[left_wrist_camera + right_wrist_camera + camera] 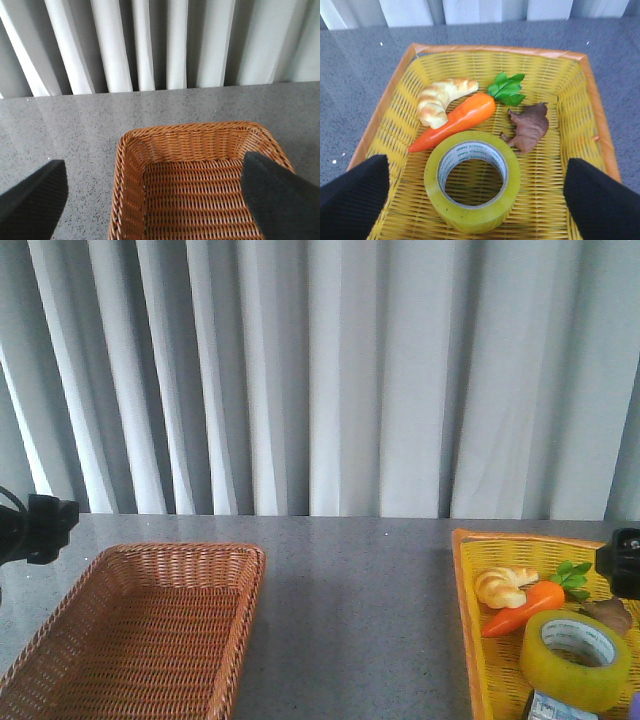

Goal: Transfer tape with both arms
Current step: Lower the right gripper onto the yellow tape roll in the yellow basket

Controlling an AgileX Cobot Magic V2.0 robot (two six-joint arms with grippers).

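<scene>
The tape [577,659], a yellow roll with a white printed core, lies flat in the yellow basket [466,640] at the right; it also shows in the right wrist view [472,181]. My right gripper [478,197] is open, hovering above the tape with its fingers [351,195] wide on either side and apart from it. My left gripper [152,195] is open and empty above the brown wicker basket [131,165]. In the front view only a black part of each arm shows, the left arm [38,527] and the right arm [622,562].
In the yellow basket lie a croissant [440,100], an orange carrot [457,120] with green leaves and a small brown animal figure [529,127]. The brown wicker basket [140,630] stands at the left. Grey tabletop [355,610] lies between; white curtains hang behind.
</scene>
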